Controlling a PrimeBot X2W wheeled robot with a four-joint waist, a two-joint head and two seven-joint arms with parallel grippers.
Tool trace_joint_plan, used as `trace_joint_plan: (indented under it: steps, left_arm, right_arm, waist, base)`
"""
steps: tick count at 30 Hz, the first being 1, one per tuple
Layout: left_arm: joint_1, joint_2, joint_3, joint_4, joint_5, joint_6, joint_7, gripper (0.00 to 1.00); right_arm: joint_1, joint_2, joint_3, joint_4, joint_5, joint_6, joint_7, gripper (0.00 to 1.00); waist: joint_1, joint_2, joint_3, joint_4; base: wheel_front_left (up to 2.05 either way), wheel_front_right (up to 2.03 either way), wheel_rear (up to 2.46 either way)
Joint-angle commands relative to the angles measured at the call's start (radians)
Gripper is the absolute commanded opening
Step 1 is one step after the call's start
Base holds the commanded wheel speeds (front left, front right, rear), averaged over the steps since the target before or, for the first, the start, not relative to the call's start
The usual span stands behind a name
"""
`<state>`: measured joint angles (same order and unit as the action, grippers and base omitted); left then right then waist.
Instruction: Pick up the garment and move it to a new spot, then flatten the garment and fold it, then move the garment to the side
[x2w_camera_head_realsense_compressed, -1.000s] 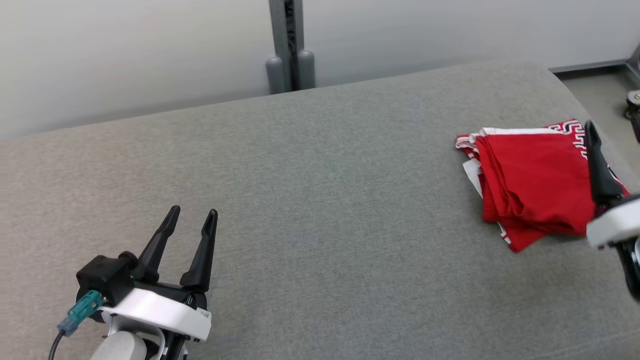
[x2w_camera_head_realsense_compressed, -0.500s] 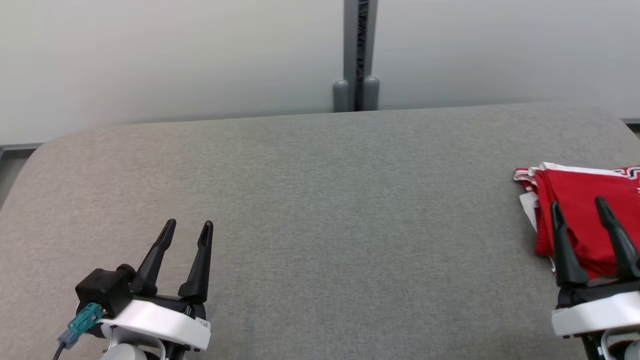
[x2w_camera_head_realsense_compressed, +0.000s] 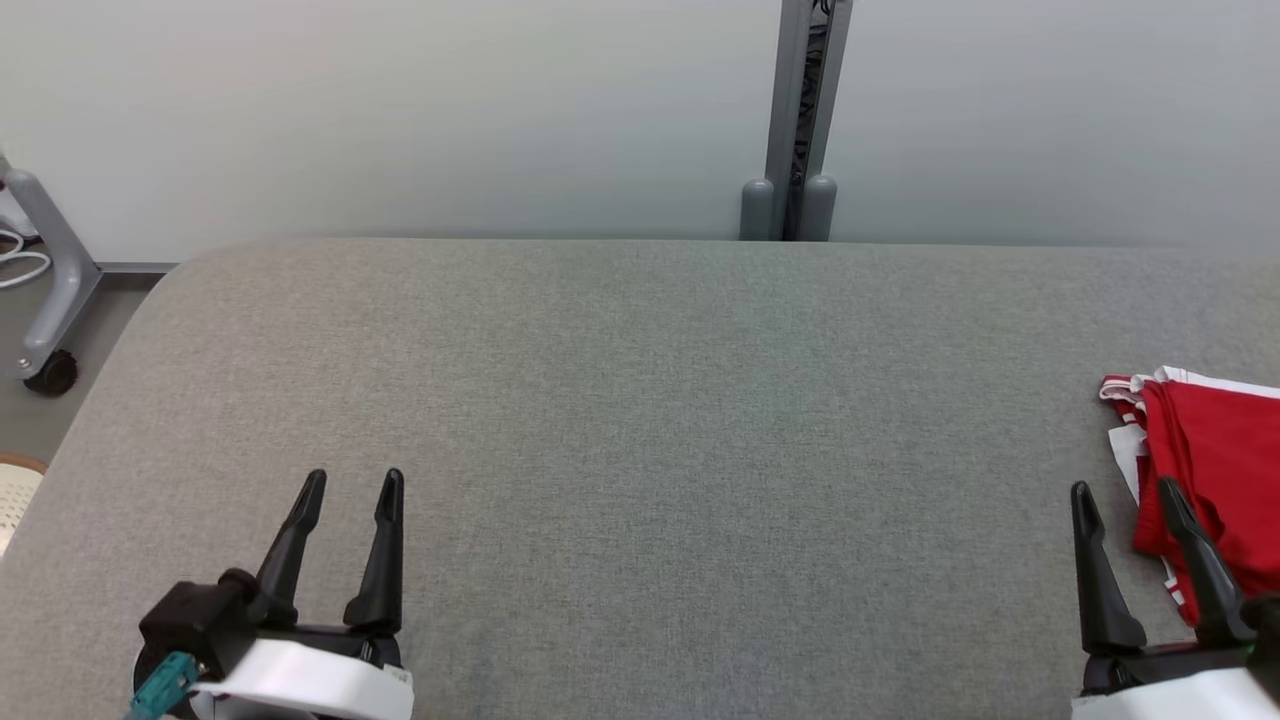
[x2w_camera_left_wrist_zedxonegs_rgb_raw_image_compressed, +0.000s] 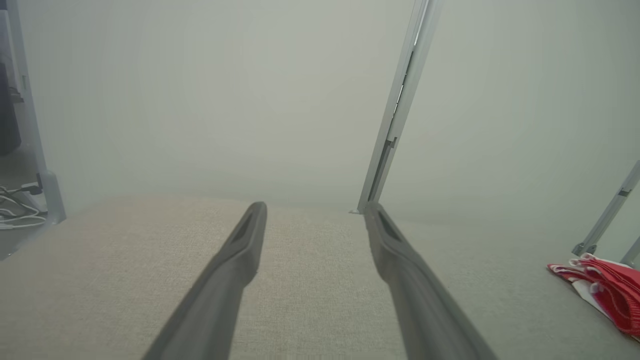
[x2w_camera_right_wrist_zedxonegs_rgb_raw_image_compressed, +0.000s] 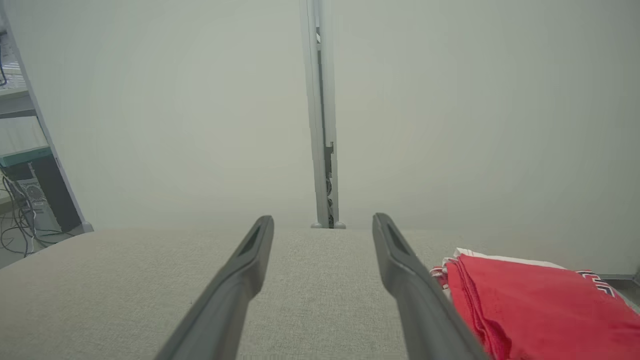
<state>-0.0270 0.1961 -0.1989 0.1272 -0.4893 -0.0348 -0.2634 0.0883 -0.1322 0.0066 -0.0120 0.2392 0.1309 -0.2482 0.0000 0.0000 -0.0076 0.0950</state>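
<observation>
At the lower left of the head view, the left gripper (x2w_camera_head_realsense_compressed: 355, 478) hovers over the grey fabric-covered surface (x2w_camera_head_realsense_compressed: 640, 400), its 2 dark fingers spread and nothing between them. At the lower right, the right gripper (x2w_camera_head_realsense_compressed: 1124, 490) is spread the same way and holds nothing. Its right finger overlaps the near edge of the folded red garment with white trim (x2w_camera_head_realsense_compressed: 1210, 450), while its left finger stands over bare grey fabric. The garment lies on the surface at the right edge of the frame, partly cut off.

Compared with 0.5 s ago, the whole picture has shifted, so the camera has turned. The grey upright post (x2w_camera_head_realsense_compressed: 797, 120) against the pale wall (x2w_camera_head_realsense_compressed: 400, 110) now stands further right in the upper part. A grey metal leg with a black caster (x2w_camera_head_realsense_compressed: 45, 290) has come into view at the far left. 1 s ago, only 1 finger of the right gripper showed, across the garment's right side; now both fingers show at its left edge.
</observation>
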Motion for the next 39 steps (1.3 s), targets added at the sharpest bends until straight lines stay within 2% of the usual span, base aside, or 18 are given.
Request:
trace_joint_plan:
  steps: [1,20,39]
  left_arm:
    - [0.017,-0.009,0.019,-0.006,0.021,-0.009,-0.001,1.00]
    - [0.074,-0.084,0.102,0.023,0.170,-0.055,-0.001,1.00]
    - [0.067,-0.109,0.131,0.033,0.210,-0.085,-0.001,1.00]
  right_arm:
    - [0.024,0.009,-0.017,-0.008,0.001,0.000,-0.013,1.00]
    - [0.059,0.035,0.007,-0.016,-0.002,0.000,-0.018,1.00]
    - [0.039,0.044,0.022,-0.002,0.001,0.000,-0.019,1.00]
  waist:
    - [0.0000,0.0000,-0.004,0.003]
    - [0.0000,0.0000,-0.035,-0.034]
    - [0.0000,0.0000,-0.022,-0.046]
  base:
    - [0.00,0.00,0.00]
    - [0.00,0.00,0.00]
    - [0.00,0.00,0.00]
